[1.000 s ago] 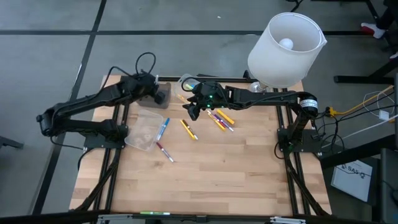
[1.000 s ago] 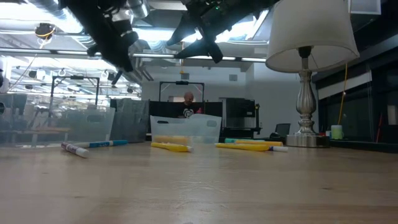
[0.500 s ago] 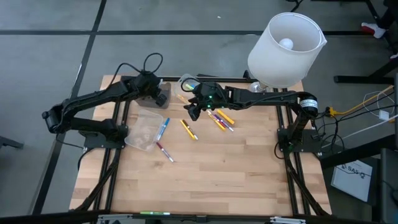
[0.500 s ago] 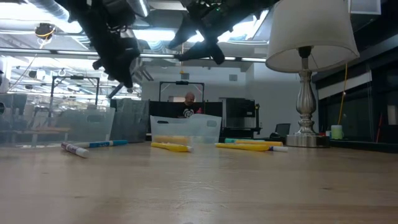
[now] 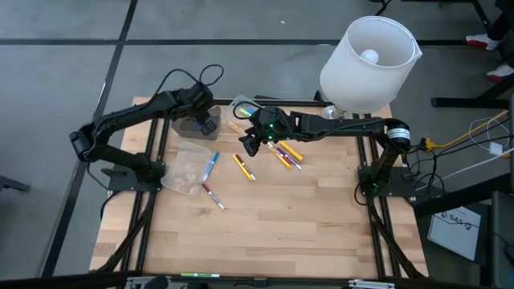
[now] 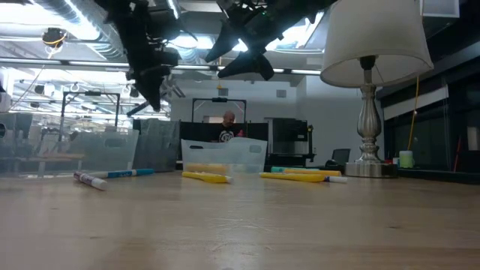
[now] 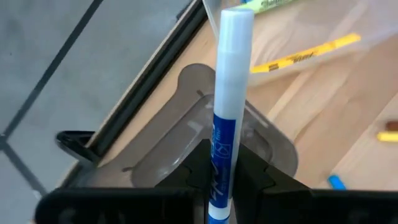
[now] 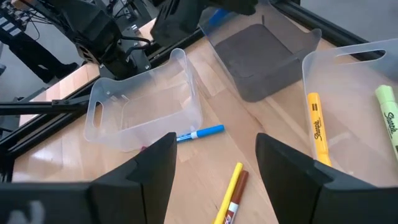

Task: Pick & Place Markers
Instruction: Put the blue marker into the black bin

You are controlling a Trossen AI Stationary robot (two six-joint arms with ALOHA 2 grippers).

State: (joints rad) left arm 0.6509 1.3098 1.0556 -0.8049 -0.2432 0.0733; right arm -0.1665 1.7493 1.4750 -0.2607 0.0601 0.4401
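Table (image 5: 305,217): pale wood planks, grain running side to side, on a black frame.
Left gripper (image 5: 207,122): at 11 o'clock on the table, over the dark bin; jaws nearly closed, pinching a blue marker (image 7: 225,112).
Blue marker: smooth round barrel, plain white end pointing towards the wrist; lower end hidden between the fingers.
Dark bin (image 7: 205,134): smoky translucent plastic, rounded corners, flat base.
Right gripper (image 5: 250,143): near table centre, 12 o'clock side; jaws partly open, nothing between them.
Clear bin (image 8: 146,109): thin see-through plastic with handle slot, lying at 9 o'clock.
Far bin (image 8: 348,99): clear, cut off at the frame edge; yellow marker (image 8: 316,124) and green marker (image 8: 388,124) inside.
Loose markers (image 5: 283,152): cluster just right of centre; colours hard to separate from above.
Yellow-brown pair (image 5: 244,167): at centre, side by side.
Blue loose marker (image 5: 210,166): just beside the clear bin.
Red-white marker (image 5: 214,196): towards 7 o'clock.
Lamp (image 5: 368,64): white drum shade, 1 o'clock corner, hides the table beneath.
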